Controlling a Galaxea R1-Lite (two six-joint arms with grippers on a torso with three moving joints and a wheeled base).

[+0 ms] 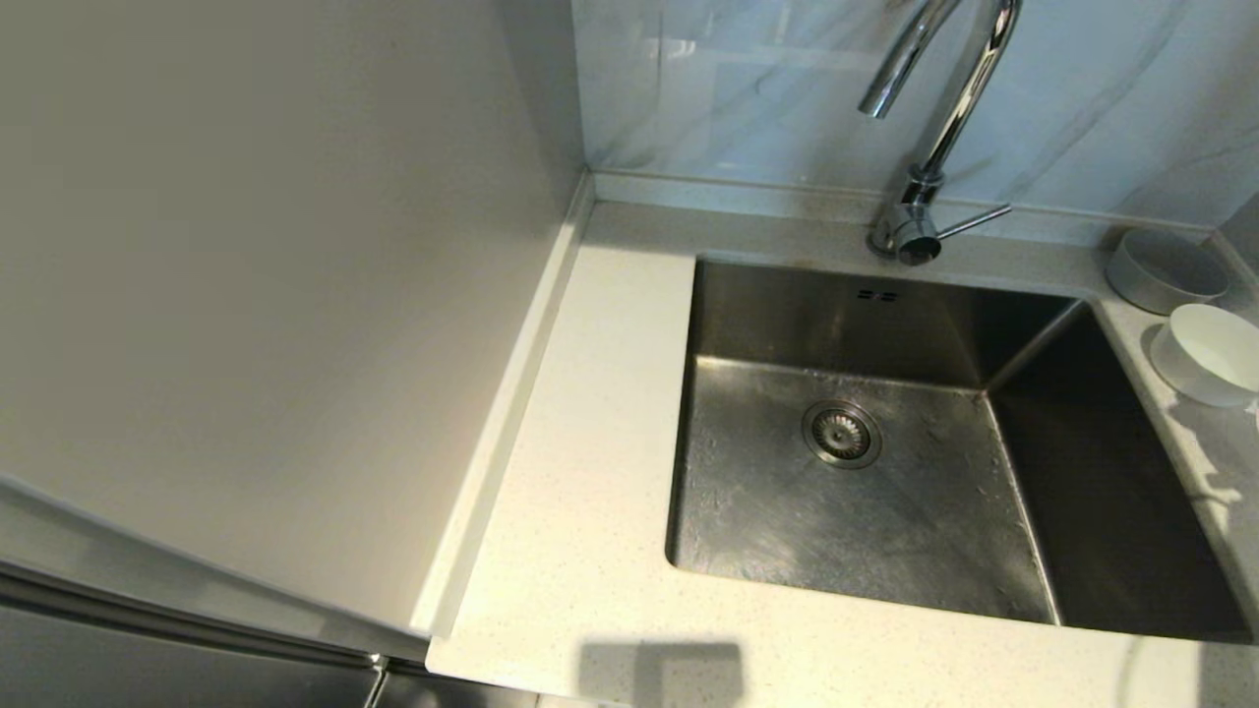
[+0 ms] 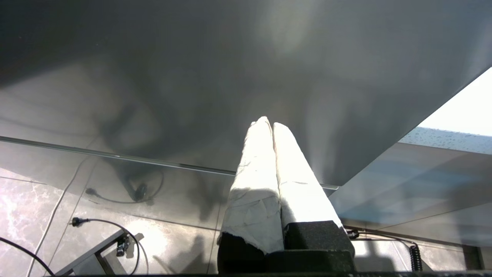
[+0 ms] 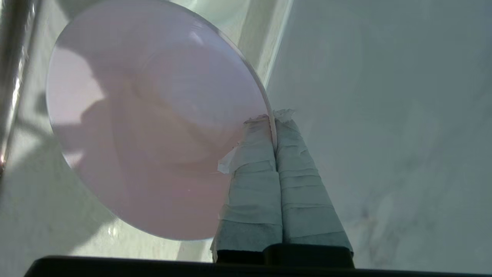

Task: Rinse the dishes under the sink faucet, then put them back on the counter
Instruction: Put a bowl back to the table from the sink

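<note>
big pale cabinet side panel [image 1: 256, 295] fills the left of the head view, running up to the far wall. next largest, the counter [image 1: 580, 551], off-white speckled stone, wraps the sink on the left, near and right sides, w/ a low raised back edge along the marble-look wall tiles [image 1: 748, 88]. the sink [image 1: 787, 511] is set in it right of centre: deep square steel basin, round drain strainer [image 1: 841, 434] in the floor, two small overflow slots [image 1: 875, 294] on the far wall. the faucet [image 1: 934, 128] stands on the far rim of the sink, chrome gooseneck arching left, thin side lever [image 1: 974, 222] pointing right.

on the counter at the far right: grey-white bowl [image 1: 1166, 270] in the corner, white bowl [image 1: 1208, 354] just beside it on the near side, both upright.

pink bowl [image 3: 153, 123] shows only in the right wrist view, tilted on edge, off the surface; right gripper [image 3: 275, 117] is clamped on its rim, taped fingers [image 3: 253, 169] pressed tight w/ the rim between them.

left gripper [image 2: 272, 125] is parked low beside a dark cabinet front, over the tiled floor, fingers together, holding nothing.
</note>
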